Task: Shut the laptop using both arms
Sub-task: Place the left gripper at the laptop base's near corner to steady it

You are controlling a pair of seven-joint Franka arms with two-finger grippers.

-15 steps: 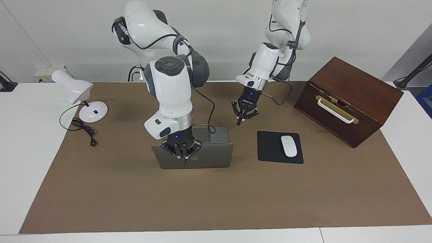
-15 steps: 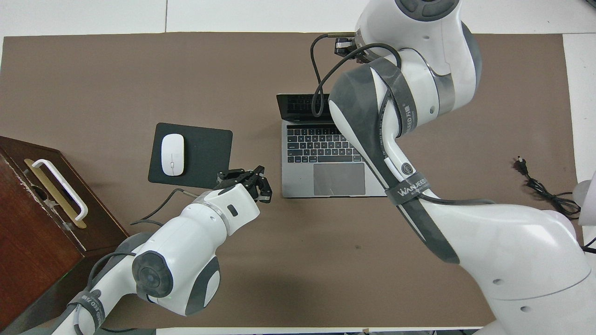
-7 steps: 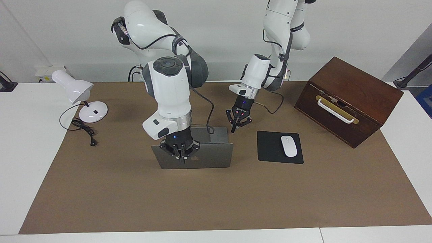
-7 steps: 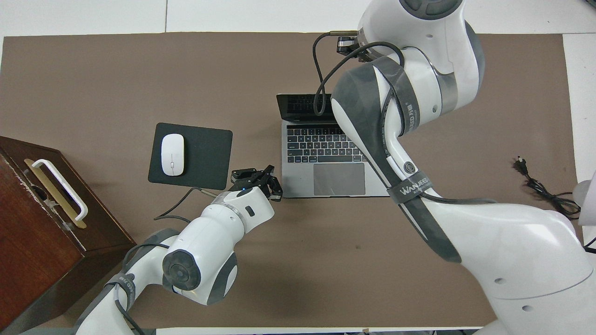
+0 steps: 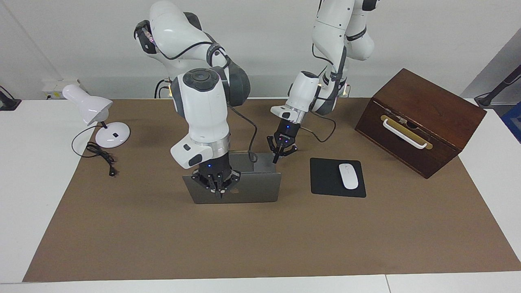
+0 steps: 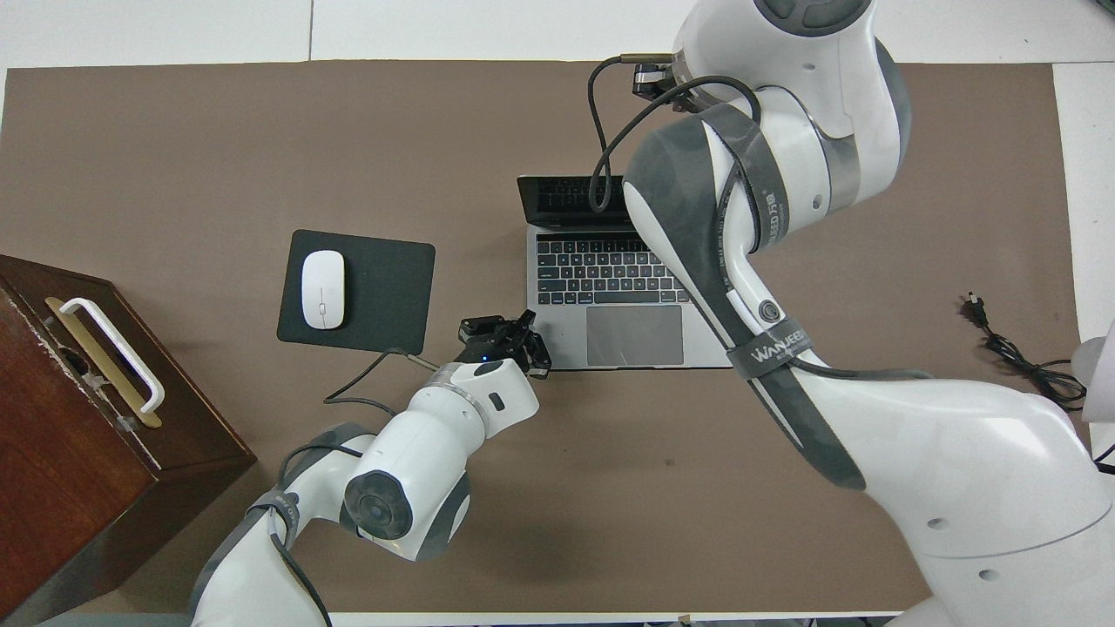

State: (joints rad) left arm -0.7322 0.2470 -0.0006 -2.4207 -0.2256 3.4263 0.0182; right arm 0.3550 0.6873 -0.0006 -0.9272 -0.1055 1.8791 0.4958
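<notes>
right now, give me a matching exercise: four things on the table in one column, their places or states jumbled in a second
Things
1. laptop
2. mouse
3. lamp
4. wooden box

Places or states
A. at the left arm's end of the table, white handle on it
B. open, lid up
C. on the black pad
D. at the right arm's end of the table, cord loose beside it

Pairs: 1-B, 2-C, 3-D, 4-A

Mouse (image 5: 348, 176) on pad (image 5: 325, 179) beside laptop (image 5: 252, 188), toward left arm's end.
</notes>
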